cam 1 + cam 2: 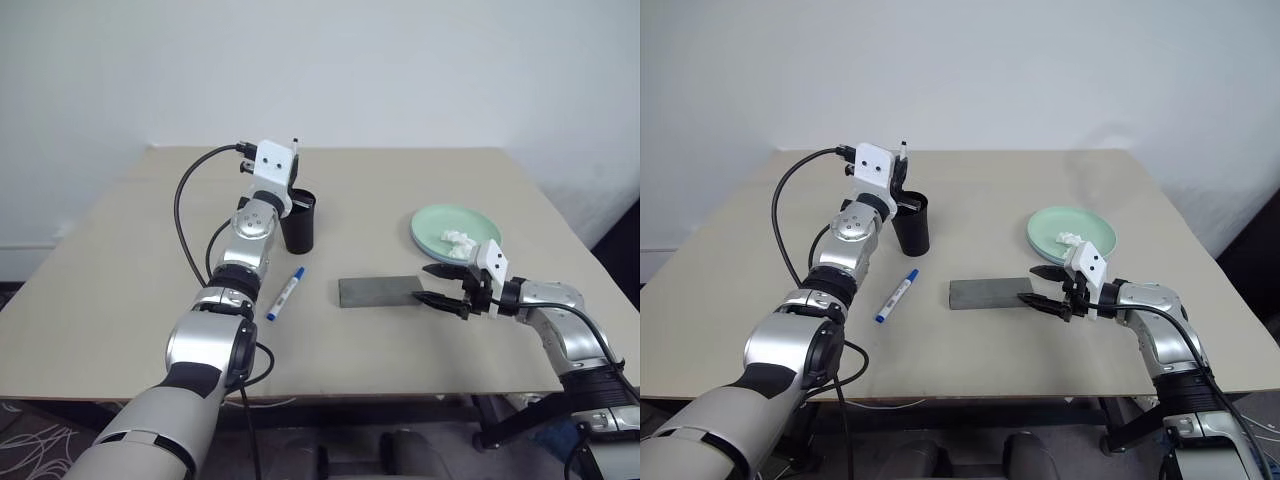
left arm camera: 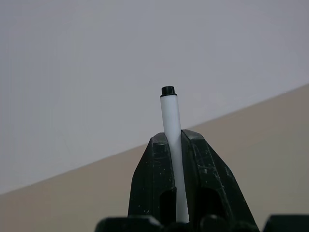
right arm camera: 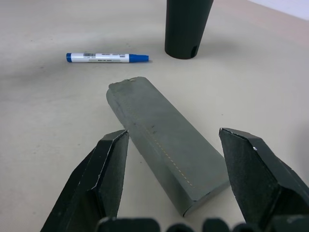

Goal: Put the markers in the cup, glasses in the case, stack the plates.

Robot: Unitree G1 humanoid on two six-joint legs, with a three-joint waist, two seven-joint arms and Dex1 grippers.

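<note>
- The fingers [image 2: 203,183] of the left gripper [image 2: 176,159] are pressed onto a white marker [image 2: 170,116], pinched partway along its barrel so that the black-tipped end stands clear beyond them.
- That marker is held above the cup [image 1: 299,222], at the cup's near side; its long axis is nearly upright, black tip upward, judged a pose for dropping it into the rim.
- The right gripper [image 3: 174,164] is spread wide, one finger to each side of the near end of the closed case [image 3: 164,140], not yet touching it, probably to steady or open it.
- The case is laid flat, its long axis running across the table [image 1: 120,260] toward the cup.
- A second marker [image 1: 286,293] lies flat in front of the cup, left of the case, pointing obliquely.
- The green plate [image 1: 440,222], tissue [image 1: 458,240] on it, sits behind the right gripper.
</note>
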